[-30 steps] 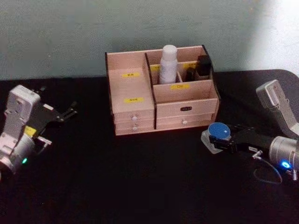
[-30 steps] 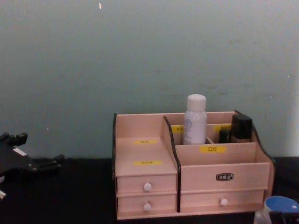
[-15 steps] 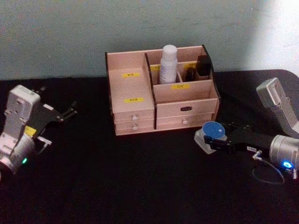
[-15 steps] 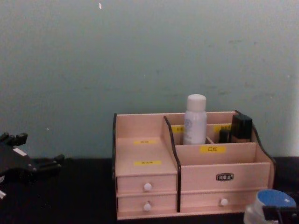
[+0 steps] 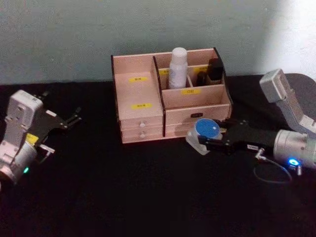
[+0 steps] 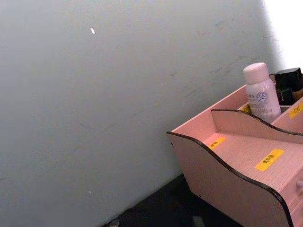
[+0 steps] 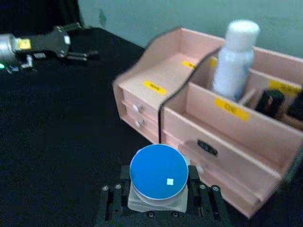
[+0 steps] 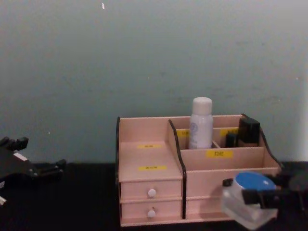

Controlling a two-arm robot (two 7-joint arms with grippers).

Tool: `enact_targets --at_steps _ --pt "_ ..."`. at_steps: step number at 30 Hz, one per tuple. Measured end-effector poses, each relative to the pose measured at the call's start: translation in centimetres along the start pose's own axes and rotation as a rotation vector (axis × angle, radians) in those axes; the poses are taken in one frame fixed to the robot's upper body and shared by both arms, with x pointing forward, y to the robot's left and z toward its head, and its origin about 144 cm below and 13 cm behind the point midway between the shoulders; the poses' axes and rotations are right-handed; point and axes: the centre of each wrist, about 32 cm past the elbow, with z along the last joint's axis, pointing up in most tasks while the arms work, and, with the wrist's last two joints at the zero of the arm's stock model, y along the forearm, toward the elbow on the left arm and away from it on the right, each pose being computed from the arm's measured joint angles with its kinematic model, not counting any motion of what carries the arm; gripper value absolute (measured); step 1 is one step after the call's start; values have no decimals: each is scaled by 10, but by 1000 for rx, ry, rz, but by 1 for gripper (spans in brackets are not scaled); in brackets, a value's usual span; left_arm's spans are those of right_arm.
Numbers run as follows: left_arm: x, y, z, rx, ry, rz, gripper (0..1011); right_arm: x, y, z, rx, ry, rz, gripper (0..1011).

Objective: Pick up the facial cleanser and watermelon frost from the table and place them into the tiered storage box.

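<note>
**Jar in hand, box wall yet to clear**

The black table [image 5: 123,197] carries the tiered storage box [image 5: 140,116] at its far middle, against the wall. At the table's left side the left gripper [image 5: 76,114] sits parked with its fingers apart and holding nothing.

The right gripper [image 7: 160,202] reaches in from the right. Its jaws are clamped on either side of the watermelon frost [image 5: 207,129], just in front of the box's lower right drawer. The facial cleanser [image 5: 177,66] already stands upright in a rear compartment of the box. Small dark bottles [image 5: 213,69] stand in the compartment to its right. In the chest view the jar hangs tilted, its blue lid leaning, and its base is clearly off the table.

So one item looks done, and the jar is about halfway to its place.

To do this step well:
- Lift straight up first, until the jar's base is above the front wall.
- Then carry it back over the open front compartment on the right.
- Level it on the way.
- Stay short of the cleanser, which would tip easily if nudged.
- Lower until the base rests before letting go, since a dropped jar may roll.
</note>
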Motion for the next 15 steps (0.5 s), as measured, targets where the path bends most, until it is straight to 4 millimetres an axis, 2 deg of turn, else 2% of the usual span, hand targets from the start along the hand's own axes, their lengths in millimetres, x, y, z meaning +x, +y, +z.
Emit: enact_targets --at_steps 15 --pt "0 0 0 0 0 0 1001 10 36 36 59 -52 73 724"
